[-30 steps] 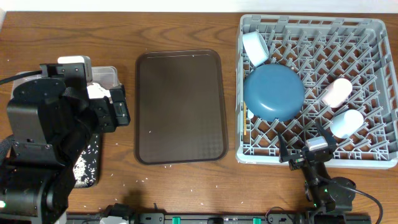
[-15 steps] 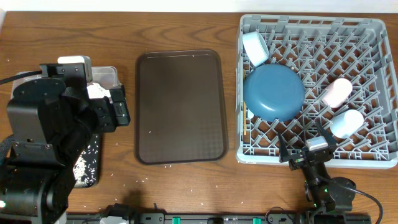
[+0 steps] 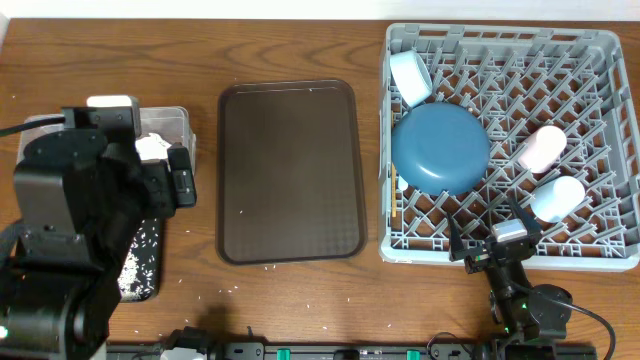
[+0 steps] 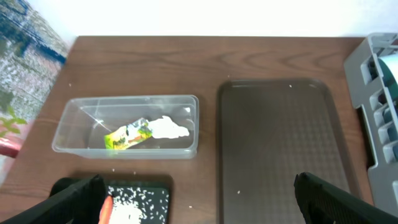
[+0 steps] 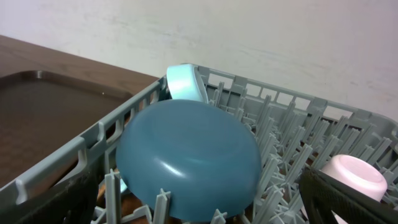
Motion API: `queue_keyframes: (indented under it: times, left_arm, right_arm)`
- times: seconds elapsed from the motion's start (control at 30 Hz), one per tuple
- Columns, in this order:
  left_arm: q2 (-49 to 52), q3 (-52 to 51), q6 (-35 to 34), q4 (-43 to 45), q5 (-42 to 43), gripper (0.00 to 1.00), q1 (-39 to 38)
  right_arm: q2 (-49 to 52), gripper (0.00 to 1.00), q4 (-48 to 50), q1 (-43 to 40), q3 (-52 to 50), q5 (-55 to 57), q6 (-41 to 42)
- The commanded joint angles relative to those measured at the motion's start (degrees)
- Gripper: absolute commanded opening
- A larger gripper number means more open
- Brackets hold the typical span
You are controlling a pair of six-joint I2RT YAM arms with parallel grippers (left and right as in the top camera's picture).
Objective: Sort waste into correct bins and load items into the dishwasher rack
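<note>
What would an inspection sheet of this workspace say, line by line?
Surface: wooden table, no spill seen.
Job's things: upturned blue bowl, pink cup, pale blue vessel and white vessel in the rack; wrapper and napkin in the tub; rice and carrot on the black tray.
Clutter: stray grains on the table; brown tray in the middle.
Grippers: left gripper open, holding nothing; right gripper open, holding nothing, at the rack's near edge.
Cables: left cable and right cable, away from the job's things.
Surroundings: pale wall behind.
</note>
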Motion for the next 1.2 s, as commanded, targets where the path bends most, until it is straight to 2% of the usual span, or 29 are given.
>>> queue_keyframes:
  times: [0.0,0.17,0.27,0.33,0.63,0.93,1.17]
  left_arm:
    - [-3.5,-1.6,-1.2,1.0,-1.5,0.98,0.0]
    - [-11.1,-11.8,-1.8,14.2,-1.5,0.98,0.4]
    - [-17.2,-21.3,-1.8,23.8,-0.5,0.98,0.4]
    - [-21.4,-27.2,-1.8,27.1,1.5,0.98,0.4]
    - [-40.8,-49.6,-1.8,34.2,3.0,0.98,2.2]
    - [-56.0,-62.5,-1.8,37.0,3.0,0.98,3.0]
    - [-58.5,-71.6,-1.8,42.8,4.2,0.98,3.0]
  right_arm:
    - [-0.3,0.99,0.0,-0.2,-0.3,0.4,0.9]
    - [-0.3,0.99,0.0,-0.2,-0.3,0.4,0.9]
    - [-0.3,0.99,0.0,-0.2,-0.3,0.4,0.9]
    - [-0.3,0.99,0.0,-0.2,-0.3,0.4,0.9]
    - [-0.3,0.99,0.0,-0.2,-0.3,0.3,0.9]
    - [-0.3,0.99,0.0,-0.2,-0.2,0.4,0.9]
    - [-0.3,0.99,0.0,-0.2,-0.3,0.4,0.9]
